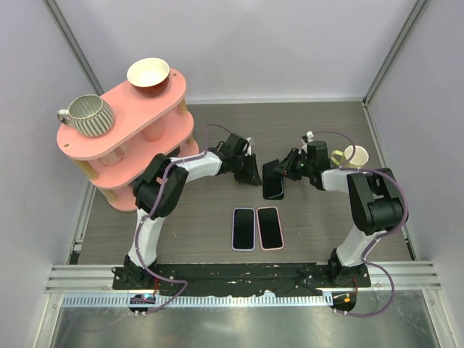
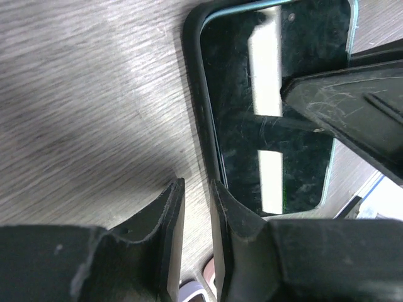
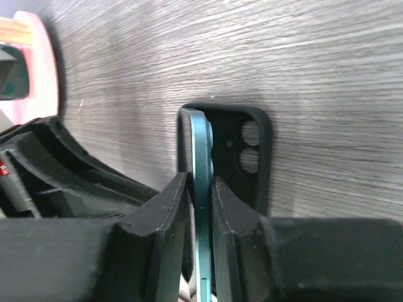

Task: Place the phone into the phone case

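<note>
A teal phone (image 3: 203, 145) is pinched edge-on between the jaws of the right gripper (image 3: 200, 179), which are closed against its front and back faces. Beneath it a black phone case (image 3: 263, 182) lies open side up on the wood-grain surface (image 1: 326, 217), its 2 camera cut-outs exposed at 3 o'clock of the phone in the right wrist view. There the phone is seen tilted up out of the case, with 1 long edge down at the case's 9 o'clock wall. From the left wrist, the dark screen is seen framed by the case's rim, with a teal edge visible along the far and right sides. The left gripper (image 2: 196, 185) is set at the case's near long side; its jaws are held a narrow slit apart with bare surface visible through the slit, and whether the case's rim is pinched cannot be told. In the top view, phone and case lie near the middle of the surface, between the 2 grippers. At 6 o'clock of them, 2 more phones lie flat side by side, one lavender-edged (image 1: 243, 228) and one pink-edged (image 1: 270, 228). A pink shelf (image 1: 138, 123) stands at 10 o'clock, carrying a striped mug (image 1: 88, 114) and a bowl (image 1: 148, 72). A pale cup (image 1: 355, 155) stands at 3 o'clock.
</note>
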